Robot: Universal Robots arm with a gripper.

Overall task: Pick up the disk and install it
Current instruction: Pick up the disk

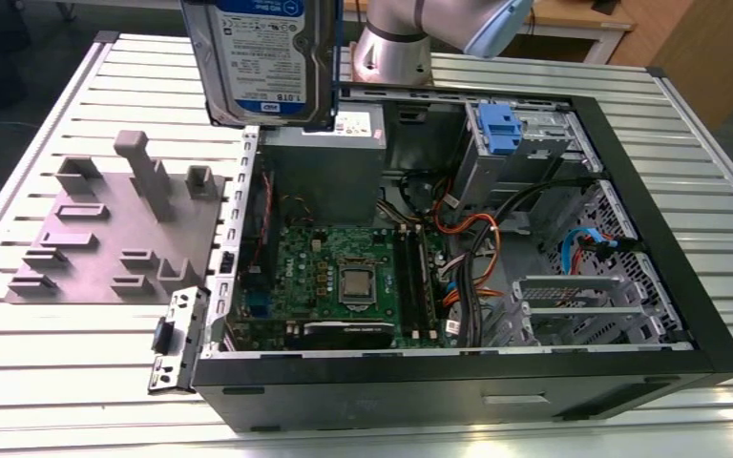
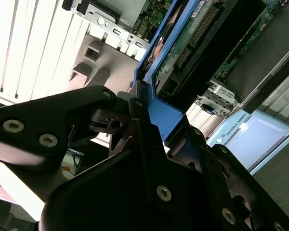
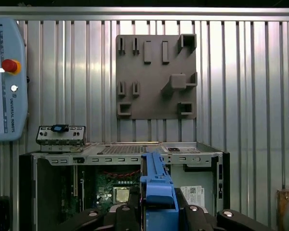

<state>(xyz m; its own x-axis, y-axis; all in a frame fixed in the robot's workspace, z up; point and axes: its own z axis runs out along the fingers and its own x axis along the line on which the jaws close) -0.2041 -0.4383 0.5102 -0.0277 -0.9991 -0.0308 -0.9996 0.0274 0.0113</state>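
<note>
Landmark: an open computer case point(image 1: 672, 239) lies on its side on a slatted metal table point(image 1: 61, 382), its interior facing upward.
Disk: the disk point(image 1: 264, 57) hangs in the air above the case, clear of it and touching nothing inside. It stands on edge, with its white and blue label turned toward the exterior view.
Disk, seen from above: in the first wrist view it appears edge-on over the case's open interior, between the motherboard point(image 1: 341, 277) and the grey metal box point(image 1: 328, 167).
Bracket: a blue plastic bracket point(image 3: 156, 185) runs along the disk's edges.
Gripper: the gripper point(image 2: 159, 118) has its black fingers point(image 2: 94, 103) drawn in against the bracket from two sides, so the disk is clamped between them. It has hold of nothing else.
Arm: the silver arm point(image 1: 392, 43) stands beyond the case's far wall.
Grey metal box: it is fixed in the far corner of the case toward the exterior view's left and bears a white sticker point(image 1: 356, 121).
Motherboard: a green board on the case floor, nearer than the grey metal box.
Drive bay: a metal bay with a small blue tab point(image 1: 500, 124) sits in the case's far corner toward the exterior view's right.
Fixture plate: a grey fixture plate point(image 1: 112, 229) with raised blocks lies on the table just beside the case, on the exterior view's left.
Pendant: a pale blue pendant point(image 3: 7, 96) with a red button point(image 3: 9, 66) lies on the table, apart from the case.
</note>
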